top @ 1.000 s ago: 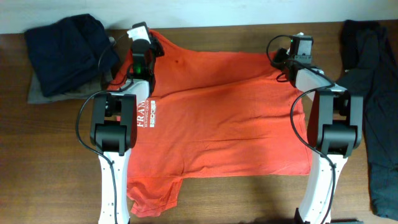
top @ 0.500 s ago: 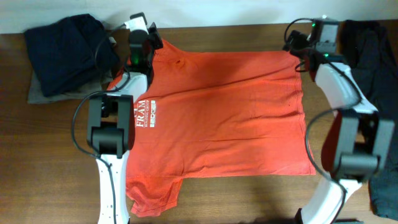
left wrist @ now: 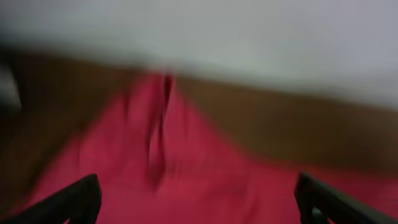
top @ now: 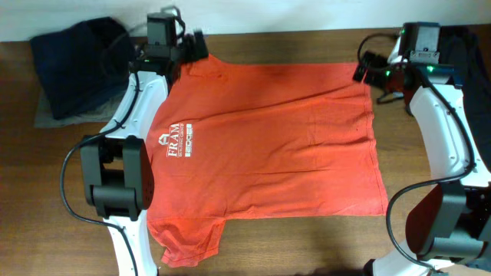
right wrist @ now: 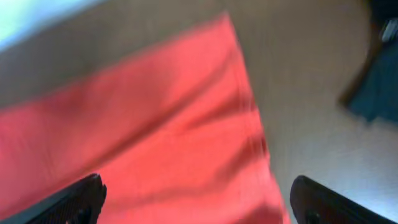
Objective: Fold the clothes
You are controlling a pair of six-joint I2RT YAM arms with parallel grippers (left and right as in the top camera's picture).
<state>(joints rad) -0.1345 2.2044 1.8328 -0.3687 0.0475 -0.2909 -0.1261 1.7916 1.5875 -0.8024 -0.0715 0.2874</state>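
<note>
The clothes here are a red-orange T-shirt [top: 268, 146] with white lettering [top: 178, 140], spread flat on the wooden table [top: 307, 245]. My left gripper [top: 196, 44] hovers at the shirt's far left corner by the shoulder. In the blurred left wrist view it [left wrist: 198, 182] is open, with only red cloth [left wrist: 186, 174] below it and nothing between its fingers. My right gripper [top: 363, 70] is at the far right corner. The right wrist view shows it [right wrist: 198, 183] open over the shirt's hem edge [right wrist: 249, 124], holding nothing.
A pile of dark navy clothes [top: 80, 61] sits on a grey cloth [top: 46, 116] at the back left. Another dark garment [top: 483, 115] runs along the right side of the table, partly behind the right arm, and shows in the right wrist view [right wrist: 379, 93].
Both grippers have opened and let go of the shirt's far edge. Both arms have risen higher above the table, and the shirt's far corners now lie spread out.
</note>
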